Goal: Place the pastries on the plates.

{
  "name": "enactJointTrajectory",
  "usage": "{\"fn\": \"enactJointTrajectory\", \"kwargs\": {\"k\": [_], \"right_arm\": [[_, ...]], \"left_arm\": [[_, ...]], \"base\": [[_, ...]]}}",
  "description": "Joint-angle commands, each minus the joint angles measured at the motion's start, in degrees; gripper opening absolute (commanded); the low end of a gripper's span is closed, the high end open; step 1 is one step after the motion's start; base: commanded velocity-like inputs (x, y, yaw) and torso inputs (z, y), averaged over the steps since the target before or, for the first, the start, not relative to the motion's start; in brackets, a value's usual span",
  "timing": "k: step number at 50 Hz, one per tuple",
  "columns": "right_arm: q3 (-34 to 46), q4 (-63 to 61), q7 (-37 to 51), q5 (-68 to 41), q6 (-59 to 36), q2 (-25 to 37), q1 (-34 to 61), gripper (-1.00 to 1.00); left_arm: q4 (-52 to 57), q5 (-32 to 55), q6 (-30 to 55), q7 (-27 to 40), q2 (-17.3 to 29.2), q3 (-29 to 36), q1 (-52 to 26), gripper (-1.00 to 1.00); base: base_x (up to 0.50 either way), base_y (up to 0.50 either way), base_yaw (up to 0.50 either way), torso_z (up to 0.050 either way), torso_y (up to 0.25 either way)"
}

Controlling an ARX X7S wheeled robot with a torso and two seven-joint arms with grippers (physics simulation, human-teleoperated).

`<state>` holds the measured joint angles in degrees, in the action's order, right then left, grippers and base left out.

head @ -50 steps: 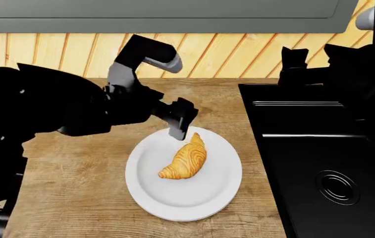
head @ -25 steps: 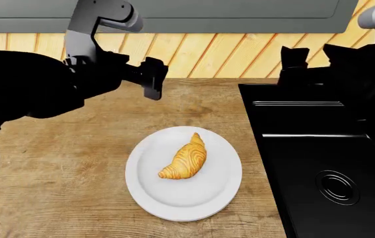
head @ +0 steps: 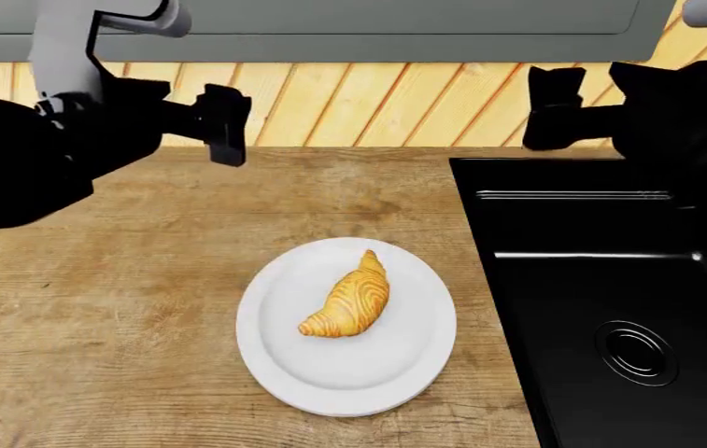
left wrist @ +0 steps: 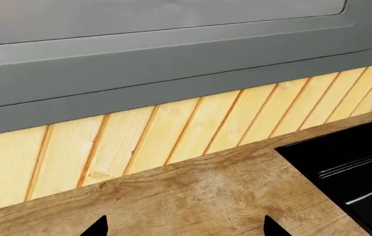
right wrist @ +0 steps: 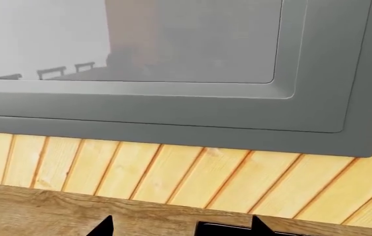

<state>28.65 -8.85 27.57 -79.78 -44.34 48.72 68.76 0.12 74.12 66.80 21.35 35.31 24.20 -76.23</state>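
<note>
A golden-brown croissant [head: 349, 298] lies in the middle of a round white plate [head: 416, 359] on the wooden counter in the head view. My left gripper [head: 225, 125] is raised at the back left, well clear of the plate, open and empty; its two black fingertips [left wrist: 97, 227] show far apart in the left wrist view. My right gripper [head: 554, 108] hangs at the back right above the sink's rear edge, open and empty; its fingertips [right wrist: 103, 227] stand apart in the right wrist view. No other croissant or plate is in view.
A black sink [head: 615, 308] with a round drain [head: 635, 352] fills the right side. Slanted wooden wall panels [head: 366, 103] and a grey window frame [right wrist: 172, 118] stand behind the wooden counter [head: 129, 308].
My left arm has lifted away from the croissant on the plate and swung up and back to the left. The croissant and plate have not moved.
</note>
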Motion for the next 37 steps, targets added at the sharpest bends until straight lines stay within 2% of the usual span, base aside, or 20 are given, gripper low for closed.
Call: {"fn": "enactJointTrajectory", "kwargs": {"k": [1, 22, 28, 37], "right_arm": [[0.04, 0.16, -0.12, -0.4, -0.84, -0.16, 1.48, 1.0], [-1.62, -2.06, 1.67, -2.2, -1.57, 2.98, 1.62, 1.0], [-0.67, -1.99, 2.3, -0.25, -1.66, 1.36, 3.24, 1.0], [0.55, -1.34, 0.25, 1.16, -2.5, 1.15, 4.3, 1.0]], "left_arm": [[1.18, 0.94, 0.52, 1.82, 2.02, -1.18, -0.24, 1.0], [2.44, 2.91, 0.95, 6.07, 4.12, -3.21, 0.28, 1.0], [1.47, 5.31, 3.86, 8.86, 4.39, -4.03, -4.22, 1.0], [-1.85, 3.48, 4.58, 6.12, 2.31, -1.66, -9.34, 1.0]], "base": [[0.0, 0.0, 0.0, 0.0, 0.0], [0.0, 0.0, 0.0, 0.0, 0.0], [0.0, 0.0, 0.0, 0.0, 0.0], [0.0, 0.0, 0.0, 0.0, 0.0]]}}
